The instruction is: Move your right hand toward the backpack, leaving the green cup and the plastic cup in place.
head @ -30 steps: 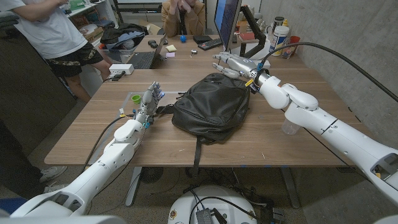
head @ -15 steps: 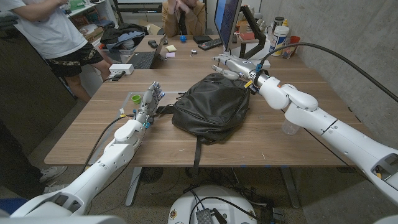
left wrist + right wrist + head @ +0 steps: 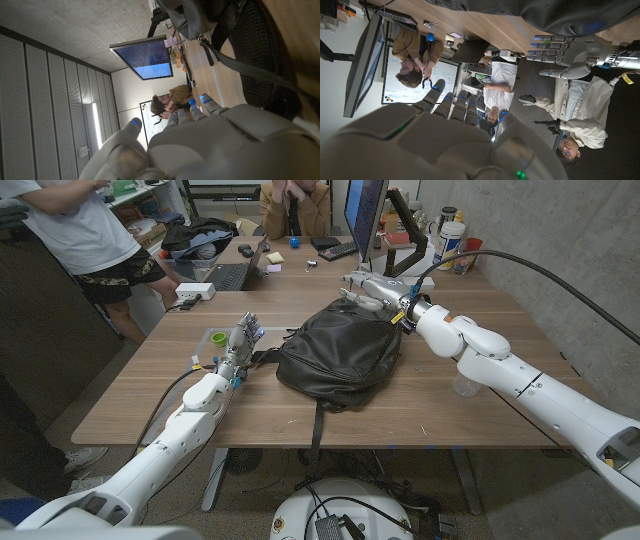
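The black backpack (image 3: 340,355) lies in the middle of the wooden table (image 3: 150,395). My right hand (image 3: 372,288) hovers at its far top edge, fingers stretched out and apart, holding nothing. My left hand (image 3: 240,338) stands just left of the backpack with fingers spread toward the table's far side and nothing in them. The small green cup (image 3: 219,338) sits on the table just left of that hand. The clear plastic cup (image 3: 464,385) stands by the right edge, partly behind my right forearm. The left wrist view shows the backpack (image 3: 250,45) beyond my left hand (image 3: 210,145). The right wrist view shows my right hand (image 3: 420,145) and the backpack (image 3: 560,15).
At the far side stand a laptop (image 3: 230,276), a white box (image 3: 195,290), a monitor (image 3: 365,215) and bottles (image 3: 450,235). One person (image 3: 90,240) stands at the far left and another (image 3: 292,205) sits behind the table. A backpack strap (image 3: 318,425) hangs over the near edge.
My right hand has shifted slightly left and lower, closer over the backpack's far edge. My left hand, both cups and the backpack have stayed put.
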Motion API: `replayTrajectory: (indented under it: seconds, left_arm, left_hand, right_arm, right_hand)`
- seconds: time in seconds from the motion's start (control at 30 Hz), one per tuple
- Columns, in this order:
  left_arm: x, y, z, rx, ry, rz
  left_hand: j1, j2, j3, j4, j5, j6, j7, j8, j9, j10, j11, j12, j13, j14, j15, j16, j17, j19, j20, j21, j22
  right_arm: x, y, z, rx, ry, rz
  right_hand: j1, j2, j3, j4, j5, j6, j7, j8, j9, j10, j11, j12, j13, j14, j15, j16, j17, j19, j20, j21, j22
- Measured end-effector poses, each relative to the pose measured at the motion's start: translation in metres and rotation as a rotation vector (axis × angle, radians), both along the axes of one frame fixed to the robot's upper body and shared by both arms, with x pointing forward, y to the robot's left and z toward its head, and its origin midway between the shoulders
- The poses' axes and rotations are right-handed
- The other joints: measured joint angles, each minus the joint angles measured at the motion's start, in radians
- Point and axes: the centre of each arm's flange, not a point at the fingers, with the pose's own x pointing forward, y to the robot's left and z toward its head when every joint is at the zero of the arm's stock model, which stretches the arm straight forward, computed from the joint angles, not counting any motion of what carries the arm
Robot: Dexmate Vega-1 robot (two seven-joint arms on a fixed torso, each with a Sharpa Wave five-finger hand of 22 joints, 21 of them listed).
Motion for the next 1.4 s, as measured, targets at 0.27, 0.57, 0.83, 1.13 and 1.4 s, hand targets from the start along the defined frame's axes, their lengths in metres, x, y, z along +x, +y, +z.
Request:
replayTrajectory:
  seconds: [0.27,0.57,0.83,1.13,1.4]
  left_arm:
    - [-0.001,0.003,0.0,-0.003,0.001,0.004]
    - [0.0,0.005,-0.002,-0.004,0.004,0.007]
    - [0.001,0.007,-0.004,-0.004,0.01,0.009]
    - [0.001,0.009,-0.005,-0.005,0.011,0.011]
    - [0.002,0.009,-0.006,-0.006,0.012,0.012]
  left_hand:
    - [0.0,0.0,0.0,0.0,0.0,0.0,0.0,0.0,0.0,0.0,0.0,0.0,0.0,0.0,0.0,0.0,0.0,0.0,0.0,0.0,0.0]
    - [0.0,0.0,0.0,0.0,0.0,0.0,0.0,0.0,0.001,0.0,0.0,0.0,0.0,0.0,0.0,0.0,0.0,0.0,0.0,-0.003,0.0]
    - [0.0,0.0,0.0,0.0,0.0,0.0,0.0,0.0,0.001,0.0,0.0,0.0,0.0,0.0,0.0,0.0,0.0,0.0,0.0,-0.004,0.0]
    - [0.0,0.0,0.0,0.0,0.0,0.0,0.0,0.0,0.001,0.0,0.0,0.0,0.0,0.0,0.0,0.0,0.0,0.0,0.0,-0.004,0.0]
    - [0.0,0.0,0.0,0.0,0.0,0.0,0.0,0.0,0.001,0.0,0.0,0.0,0.0,0.0,0.0,0.0,0.0,0.0,0.0,-0.004,0.0]
  right_arm:
    - [0.003,0.004,-0.002,-0.013,0.008,-0.006]
    - [0.006,0.008,-0.004,-0.022,0.013,-0.008]
    - [0.008,0.01,-0.007,-0.031,0.019,-0.01]
    - [0.011,0.013,-0.01,-0.044,0.027,-0.011]
    - [0.013,0.015,-0.012,-0.056,0.034,-0.013]
  right_hand:
    - [0.0,0.0,0.004,0.004,0.0,-0.005,-0.005,0.0,0.0,0.0,0.0,0.0,0.0,0.0,0.0,0.0,0.0,0.0,0.0,0.0,0.0]
    - [0.0,0.0,0.004,0.004,0.0,-0.005,-0.005,0.0,0.0,0.0,0.0,0.0,0.0,0.0,0.0,0.0,0.0,0.0,0.0,-0.004,0.0]
    - [0.0,0.0,0.004,0.004,0.0,-0.005,-0.005,0.0,0.0,0.0,0.0,0.0,0.0,0.0,0.0,0.0,0.0,0.0,0.0,-0.007,0.0]
    - [0.0,0.0,0.004,0.004,0.0,-0.002,-0.009,0.0,0.0,0.0,0.0,0.0,0.0,0.0,0.0,0.0,0.0,0.0,0.0,-0.007,0.0]
    - [0.0,0.0,0.004,0.004,0.001,-0.007,-0.014,0.0,0.0,-0.005,-0.005,0.0,0.0,0.0,0.0,0.0,0.0,0.0,0.0,-0.011,0.0]
